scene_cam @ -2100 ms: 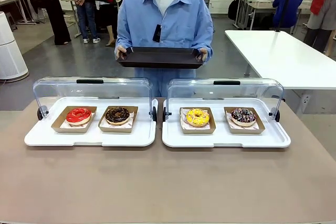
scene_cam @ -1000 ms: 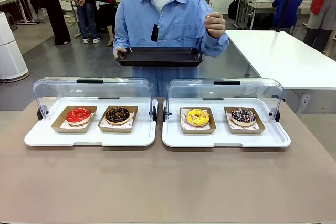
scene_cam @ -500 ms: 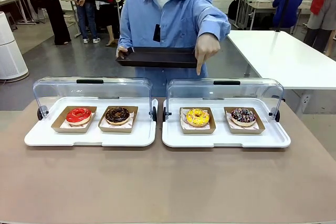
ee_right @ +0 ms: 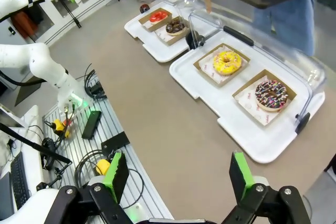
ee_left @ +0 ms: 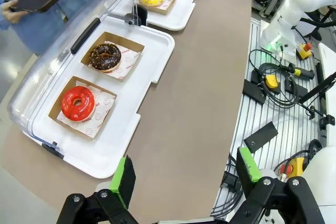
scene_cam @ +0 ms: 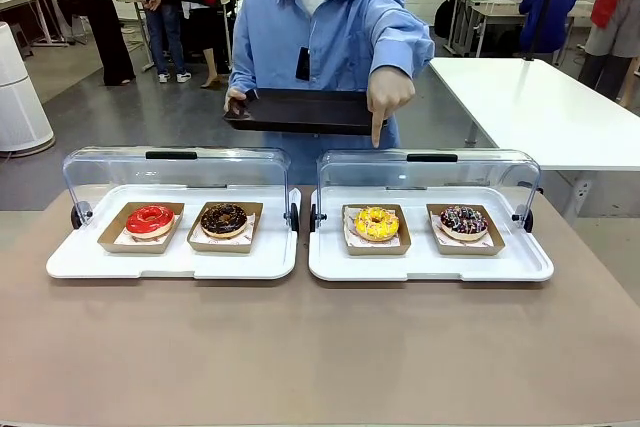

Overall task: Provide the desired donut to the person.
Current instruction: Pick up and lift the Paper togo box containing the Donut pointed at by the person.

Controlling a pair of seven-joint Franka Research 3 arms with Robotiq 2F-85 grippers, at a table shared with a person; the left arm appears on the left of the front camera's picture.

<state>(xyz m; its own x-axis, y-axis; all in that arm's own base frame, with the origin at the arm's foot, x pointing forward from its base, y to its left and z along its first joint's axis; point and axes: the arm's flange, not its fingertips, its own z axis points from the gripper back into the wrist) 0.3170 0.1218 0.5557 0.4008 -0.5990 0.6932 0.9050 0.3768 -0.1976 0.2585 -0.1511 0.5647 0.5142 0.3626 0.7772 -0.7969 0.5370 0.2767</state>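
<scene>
1. My left gripper: fingers spread wide, nothing between the green pads. It hangs over my side of the table, well apart from both trays.
2. Left white tray, its clear lid raised at the far side. The red donut sits in its cardboard boat. The chocolate donut is just beside it to the right, in its own boat.
3. The person stands at the far side, one hand holding a dark tray at waist height. The pointing hand aims its index finger straight down above the right tray's lid, in line with the yellow donut. I judge that one to be the desired donut.
4. Right white tray, lid likewise raised. The yellow donut is in the left boat and the sprinkled donut in the right boat, the two apart.
5. My right gripper: released, empty, hovering on my side with the right tray ahead of it.
6. Progress — the choice looks made, but nothing is handled yet. What is left, as I judge it: reach to the yellow donut's boat, grasp it, lift it clear of the lid, carry it to the dark tray and release.
</scene>
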